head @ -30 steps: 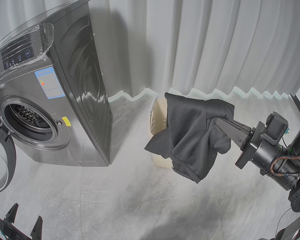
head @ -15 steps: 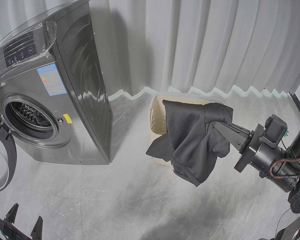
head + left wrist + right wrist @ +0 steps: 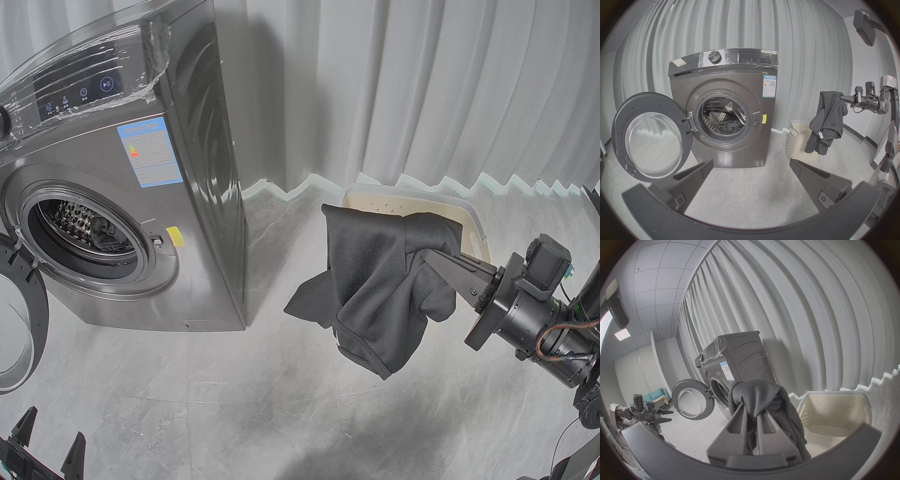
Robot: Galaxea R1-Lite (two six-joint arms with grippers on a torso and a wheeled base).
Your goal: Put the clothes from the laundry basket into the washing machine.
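The left jaws point(image 3: 750, 162) sit low in front of the washing machine point(image 3: 206, 187), spread wide and holding nothing. They face its round drum opening point(image 3: 87, 234). The right jaws point(image 3: 437, 257) are well off to the machine's side, past its side panel. They are pinched shut on a fold of a dark grey garment point(image 3: 375, 287), which hangs from them lengthwise toward the floor, clear of it. Just behind the garment, farther from the machine's front, stands the cream laundry basket point(image 3: 406, 203); what shows of its inside looks bare.

The drum opening faces forward, not toward the garment. The carrying arm would likely have to swing across the machine's front corner and then push in along the drum's axis. The door point(image 3: 25, 325) stands open on the far side of the opening from the garment, so it should not block that path. Dark clothes point(image 3: 103, 234) already lie in the drum.
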